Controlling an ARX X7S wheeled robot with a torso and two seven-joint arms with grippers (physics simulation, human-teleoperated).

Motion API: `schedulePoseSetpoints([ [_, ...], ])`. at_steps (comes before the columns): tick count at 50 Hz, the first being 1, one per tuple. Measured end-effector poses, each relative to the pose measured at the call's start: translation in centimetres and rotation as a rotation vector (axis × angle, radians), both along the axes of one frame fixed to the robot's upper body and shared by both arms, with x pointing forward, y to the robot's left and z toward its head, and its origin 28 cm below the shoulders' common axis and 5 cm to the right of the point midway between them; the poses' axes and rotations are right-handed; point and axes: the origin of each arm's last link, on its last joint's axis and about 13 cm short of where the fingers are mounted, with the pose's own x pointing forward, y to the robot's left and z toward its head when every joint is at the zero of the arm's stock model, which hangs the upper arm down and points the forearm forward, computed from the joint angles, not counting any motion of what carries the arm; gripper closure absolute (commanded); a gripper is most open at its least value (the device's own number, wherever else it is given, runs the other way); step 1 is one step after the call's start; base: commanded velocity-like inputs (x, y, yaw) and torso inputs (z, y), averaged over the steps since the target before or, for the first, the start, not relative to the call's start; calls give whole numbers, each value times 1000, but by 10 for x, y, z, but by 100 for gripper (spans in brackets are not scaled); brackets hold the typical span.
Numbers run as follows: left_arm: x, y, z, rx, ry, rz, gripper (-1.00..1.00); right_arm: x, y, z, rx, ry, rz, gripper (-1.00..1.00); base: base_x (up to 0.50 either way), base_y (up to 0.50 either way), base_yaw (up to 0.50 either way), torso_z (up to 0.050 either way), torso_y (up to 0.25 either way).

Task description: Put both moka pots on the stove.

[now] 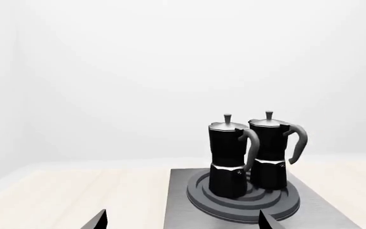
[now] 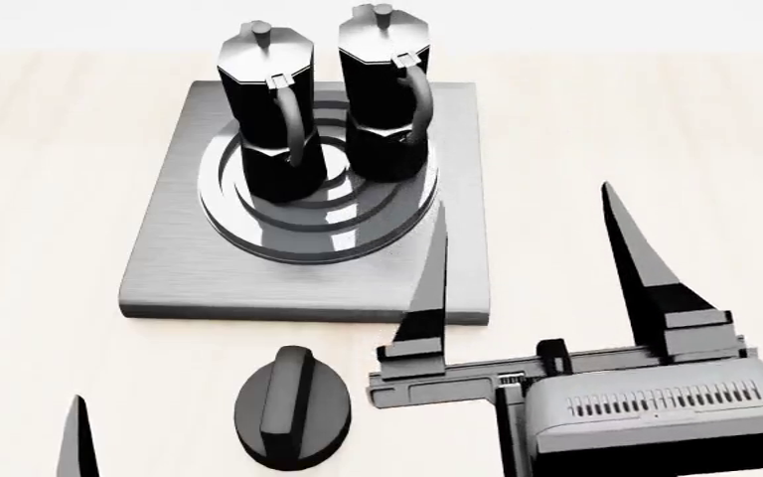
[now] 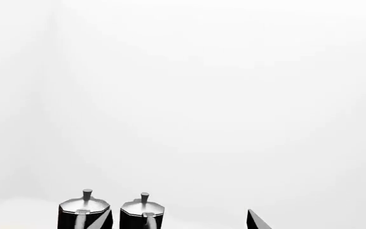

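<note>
While head view shows right end effector [image 2: 528, 224] spread, knob [image 2: 293, 405] near stove [image 2: 183, 258], wrist views show moka pots [image 1: 247, 152].

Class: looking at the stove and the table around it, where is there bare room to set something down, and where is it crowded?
Free: the bare table left of the stove. Crowded: the burner rings, where both moka pots stand; also the front, with the knob and open right gripper.

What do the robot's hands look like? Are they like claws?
A bit like claws. The right gripper has two long, thin black fingers that taper to sharp points. They sit on a black rail with little teeth, fixed to a grey boxy block with a row of vent slits. Of the left gripper only one black pointed fingertip shows.
</note>
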Motion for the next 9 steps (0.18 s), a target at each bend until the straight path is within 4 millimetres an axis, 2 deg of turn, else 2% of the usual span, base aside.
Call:
schedulePoseSetpoints([
  [9,0,0,1,-1,-4,2,-100,-17,0,-23,7,30,-8,-100,0,0,0,0,0],
])
